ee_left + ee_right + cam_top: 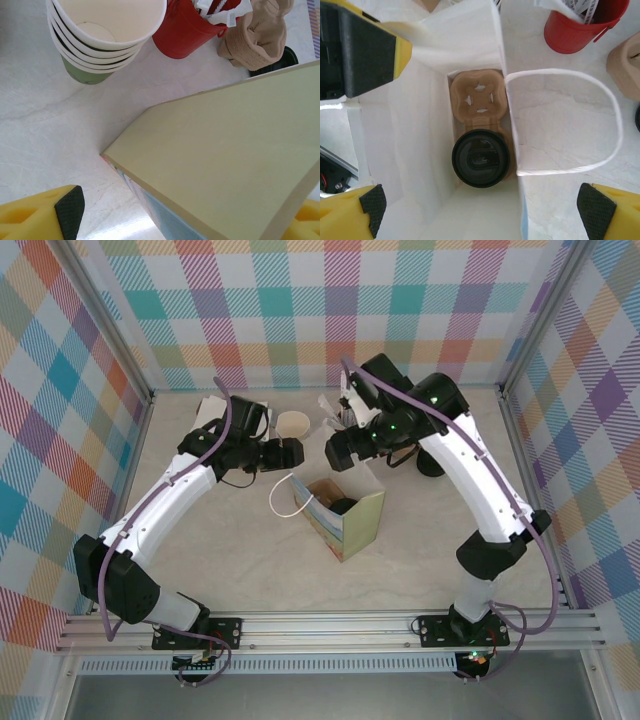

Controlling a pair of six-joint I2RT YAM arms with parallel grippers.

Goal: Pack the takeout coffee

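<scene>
Right hand [485, 210] wide over round black-lidded takeout coffee [481, 158] in white paper bag [420, 125]

This is a robot test cell in a lab, not a real café. 2 white arms, the left arm [170, 495] and the right arm [480, 475], are bolted to an aluminium rail [330, 624] at the near edge of a marble-pattern table [250, 565]. Bright plaid cloth walls [300, 310] close 3 sides. The café things are props: a paper bag [352, 522], a stack of paper cups [107, 35], a red cup [182, 30] of stirrers.
</scene>
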